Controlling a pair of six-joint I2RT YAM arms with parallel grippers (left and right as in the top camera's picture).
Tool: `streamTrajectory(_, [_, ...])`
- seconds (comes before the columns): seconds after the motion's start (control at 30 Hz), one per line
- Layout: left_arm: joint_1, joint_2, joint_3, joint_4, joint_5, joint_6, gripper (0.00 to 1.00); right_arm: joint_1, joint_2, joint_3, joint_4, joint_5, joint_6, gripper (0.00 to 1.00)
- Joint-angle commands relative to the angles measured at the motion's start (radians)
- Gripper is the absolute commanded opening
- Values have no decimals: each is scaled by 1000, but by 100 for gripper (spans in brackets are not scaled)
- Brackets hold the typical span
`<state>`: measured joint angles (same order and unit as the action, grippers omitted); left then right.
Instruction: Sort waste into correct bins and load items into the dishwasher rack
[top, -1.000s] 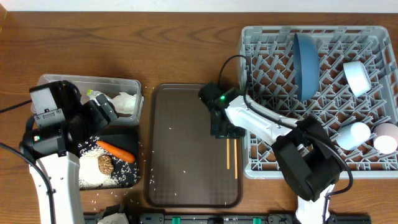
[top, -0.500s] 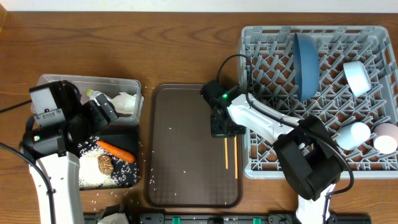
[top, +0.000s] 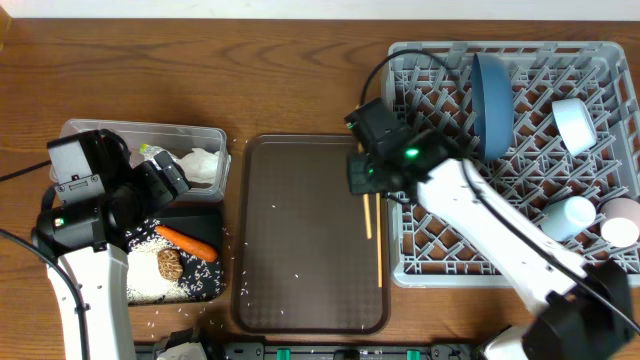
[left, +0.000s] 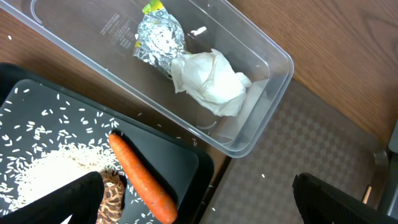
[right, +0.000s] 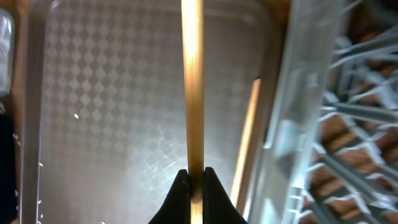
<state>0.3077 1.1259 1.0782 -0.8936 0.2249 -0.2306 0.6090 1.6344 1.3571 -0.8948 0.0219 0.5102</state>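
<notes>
My right gripper (right: 191, 180) has just pinched shut on one chopstick (right: 192, 87) and raised it off the brown tray (right: 112, 124). A second ago my jaws were part open, low on that tray. The stick runs straight out ahead of my fingertips. Below and just right of it, the other chopstick (right: 247, 143) lies on the tray. Farther right stands the dishwasher rack (right: 348, 124). I judge one stick is ready to load, and the second needs another trip.
</notes>
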Motion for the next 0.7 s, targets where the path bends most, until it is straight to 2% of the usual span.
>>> streamTrajectory(0.0, [3,4,21,-3,-13,17,98,-50,-35,7,-17,66,-37,1])
streamTrajectory(0.4, [3,4,21,-3,-13,17,98,-266,-34,3,-51,108,-84,1])
streamTrajectory(0.67, [3,4,21,-3,-13,17,98,-233,43,2,-64,64,-134,1])
